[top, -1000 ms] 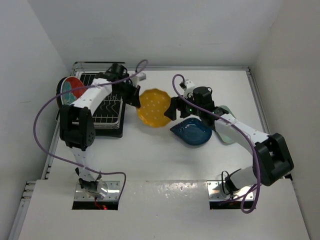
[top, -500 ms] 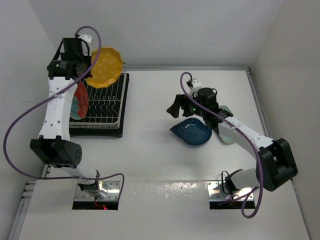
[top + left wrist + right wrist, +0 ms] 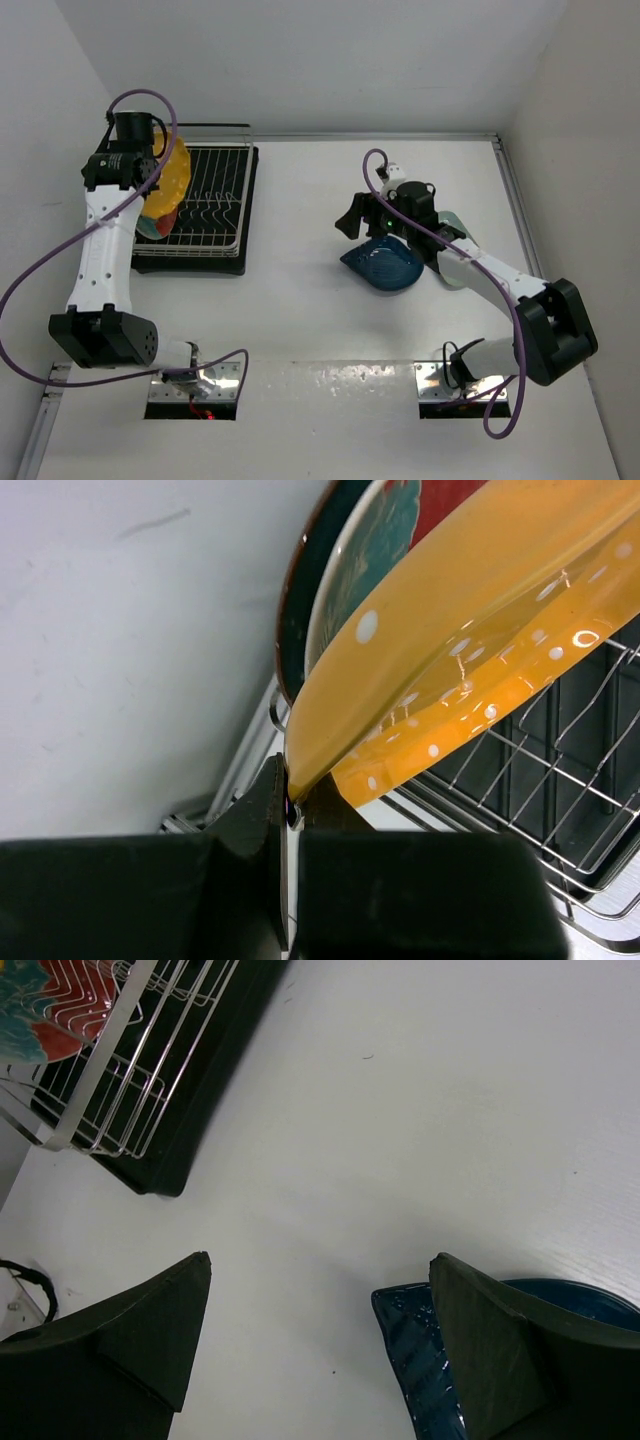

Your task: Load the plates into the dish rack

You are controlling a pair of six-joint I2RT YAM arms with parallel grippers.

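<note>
Nearest the arm bases, on the white bench [image 3: 300,320], lies the dark blue leaf-shaped ceramic plate [image 3: 385,265]. The pale mint rounded-rectangular plate [image 3: 455,275] is just beside it on the right, partly hidden under the right arm. The right tool [image 3: 320,1350] hangs over the blue plate's left edge with its fingers spread wide and nothing between them. In the right wrist view one finger stands above the plate's rim and the other above bare bench.

Farther back and to the left is the rectangular metal wire dish rack [image 3: 225,160] in its black tray [image 3: 190,265]. The round dark teal plate [image 3: 295,610] and the round red-and-turquoise plate [image 3: 390,530] stand on edge at its left end, close together. The left tool [image 3: 288,800] is pinching the rim of the scalloped yellow plate with white dots [image 3: 470,610]. It holds that plate tilted on edge just beside the red-and-turquoise one, over the rack's wires. Whether its lower rim already sits between the bars is hidden.

The step in hand looks like seating the third plate, with two of five racked and two waiting on the bench. The next move probably calls for lowering the yellow plate into the free slot next to its neighbour. The plate should be nearly upright so the glazed faces do not knock, and the fingers should part only once the wires carry it. The right tool seems placed to close on the blue plate's rim.
</note>
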